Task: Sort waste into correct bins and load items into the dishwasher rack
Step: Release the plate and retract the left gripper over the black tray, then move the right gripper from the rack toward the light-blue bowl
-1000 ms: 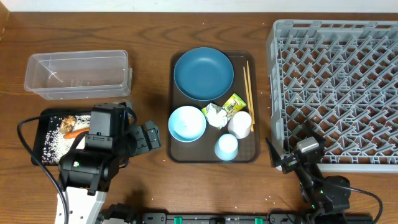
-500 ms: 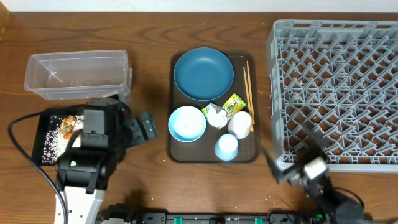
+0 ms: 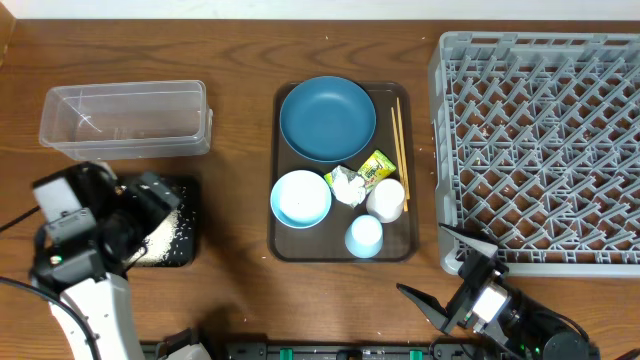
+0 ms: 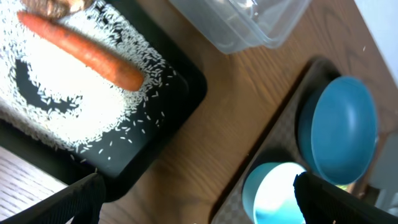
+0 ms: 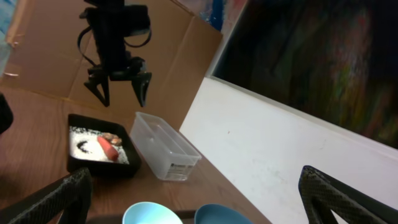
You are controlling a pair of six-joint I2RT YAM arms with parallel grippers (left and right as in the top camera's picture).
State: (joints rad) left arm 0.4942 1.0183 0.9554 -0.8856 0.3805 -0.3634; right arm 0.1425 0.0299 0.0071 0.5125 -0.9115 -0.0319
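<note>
Both tools are empty, fingers wide apart: the left tool over the black tray of carrot and rice at the counter's front left, the right tool at the front edge by the rack. Bare counter flanks the serving tray holding the dishes, paper and wrapper. The sticker on the clear tub is too small to read.

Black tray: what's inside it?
The black tray holds an orange carrot, scattered white rice and a brown lump cut off at the frame edge. From overhead, the left arm hides most of it.
</note>
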